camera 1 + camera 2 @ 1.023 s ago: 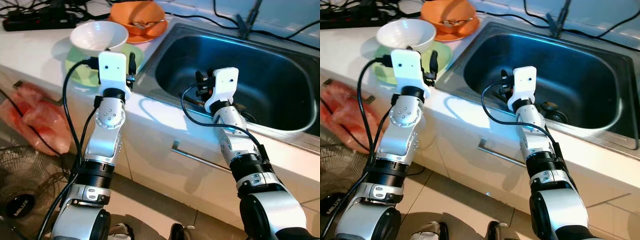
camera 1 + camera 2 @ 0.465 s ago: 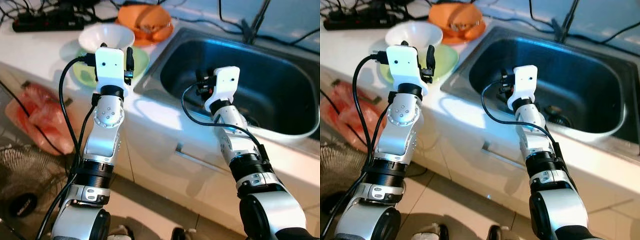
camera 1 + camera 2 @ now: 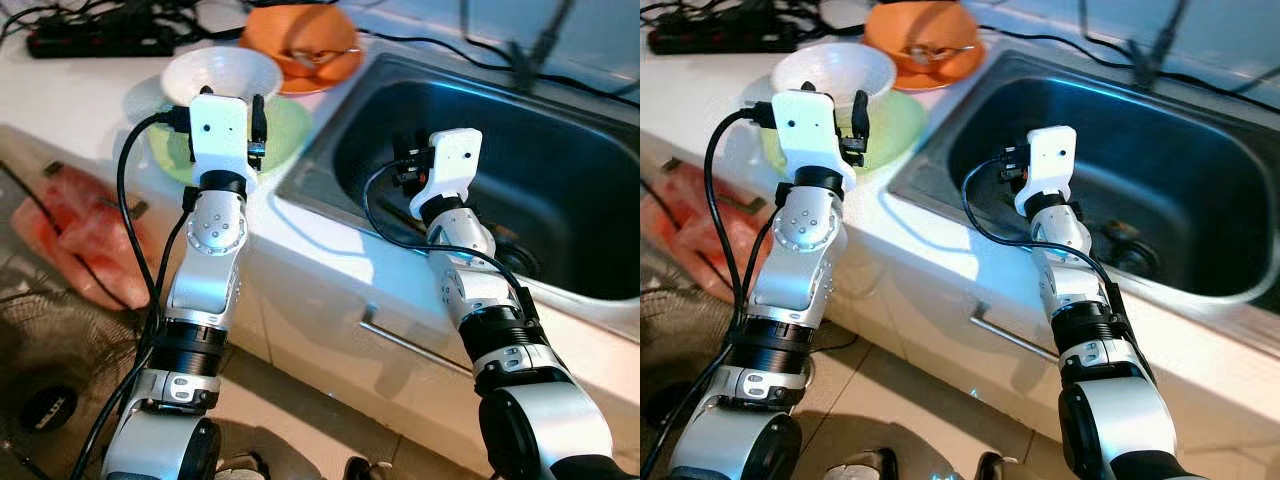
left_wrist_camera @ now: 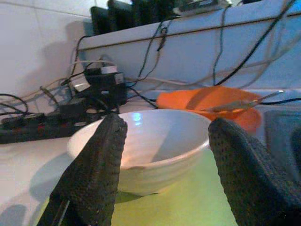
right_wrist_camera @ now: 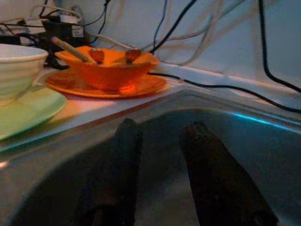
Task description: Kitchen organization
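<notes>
Nearest me, low in the frame, my two silver arms rise from the bottom edge toward the white counter (image 3: 300,250), whose front carries a slim metal drawer handle (image 3: 400,340). My left gripper (image 4: 162,155) is spread wide, its two knobbly black fingers (image 4: 96,169) framing the white bowl (image 3: 222,76) without touching it; the bowl sits on a pale green plate (image 3: 285,130) in the upper left of the head view. My right gripper (image 5: 160,155) hangs just inside the near rim of the steel sink (image 3: 330,150), right of centre, its fingers a little apart and holding nothing. I judge the step in hand to be taking the white bowl, probably to move it to the sink. To do it well I should ease the left gripper forward until the fingers straddle the bowl's wall, one inside the rim and one outside, then close gently: the glaze looks smooth and slippery, the wall flares outward, and a pinch across the whole width would likely slide off. Lifting straight up should keep the plate from dragging along. The bowl is faintly ribbed outside and looks like ceramic; the plate is flat and glossy. Beyond them, at the top of the frame, an orange bowl (image 3: 300,35) stands on an orange plate (image 5: 103,84) holding utensils, and a black power strip (image 3: 95,40) with tangled cables lies at the upper left. The sink basin is dark, brushed and rounded, with a drain (image 3: 1120,245) at its bottom.
</notes>
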Controlling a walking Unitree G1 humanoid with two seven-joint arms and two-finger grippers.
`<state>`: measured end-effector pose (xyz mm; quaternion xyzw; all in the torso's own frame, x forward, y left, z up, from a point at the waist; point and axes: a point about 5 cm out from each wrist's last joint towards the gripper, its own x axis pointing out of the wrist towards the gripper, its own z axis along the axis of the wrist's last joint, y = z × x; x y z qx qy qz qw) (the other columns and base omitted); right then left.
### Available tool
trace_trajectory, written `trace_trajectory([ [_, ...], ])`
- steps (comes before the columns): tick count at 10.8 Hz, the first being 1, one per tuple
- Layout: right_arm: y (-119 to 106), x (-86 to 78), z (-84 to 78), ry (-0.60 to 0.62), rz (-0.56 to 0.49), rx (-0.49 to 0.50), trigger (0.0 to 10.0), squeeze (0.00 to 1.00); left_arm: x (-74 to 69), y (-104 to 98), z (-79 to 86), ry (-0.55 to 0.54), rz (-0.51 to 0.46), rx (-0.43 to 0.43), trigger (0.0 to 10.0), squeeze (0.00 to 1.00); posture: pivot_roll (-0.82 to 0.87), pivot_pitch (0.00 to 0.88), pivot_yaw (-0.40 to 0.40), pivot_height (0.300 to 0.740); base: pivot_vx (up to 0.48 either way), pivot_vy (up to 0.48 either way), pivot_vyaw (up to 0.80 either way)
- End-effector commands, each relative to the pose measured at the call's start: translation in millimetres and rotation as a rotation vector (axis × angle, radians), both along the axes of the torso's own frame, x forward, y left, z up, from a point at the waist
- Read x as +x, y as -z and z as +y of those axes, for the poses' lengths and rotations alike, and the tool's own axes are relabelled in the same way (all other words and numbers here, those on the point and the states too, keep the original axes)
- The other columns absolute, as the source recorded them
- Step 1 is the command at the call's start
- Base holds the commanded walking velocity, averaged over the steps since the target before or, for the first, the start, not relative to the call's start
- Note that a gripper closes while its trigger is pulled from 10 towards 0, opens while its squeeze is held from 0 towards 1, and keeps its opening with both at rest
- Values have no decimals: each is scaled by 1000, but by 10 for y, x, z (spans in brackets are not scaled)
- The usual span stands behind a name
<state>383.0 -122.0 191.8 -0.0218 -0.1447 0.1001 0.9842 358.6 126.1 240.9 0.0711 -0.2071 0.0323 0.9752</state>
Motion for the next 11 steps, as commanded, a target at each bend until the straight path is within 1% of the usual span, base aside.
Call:
trace_trajectory([
  [1, 9, -4, -5, -3, 4, 5, 10000, 0, -22, -57, 1, -11, -24, -4, 10000, 0, 90, 137, -26, 740, 255, 0, 0],
  [11, 40, -5, -1, -7, 18, -2, 10000, 0, -22, -70, 0, -17, -23, -5, 10000, 0, 91, 132, -27, 740, 286, 0, 0],
])
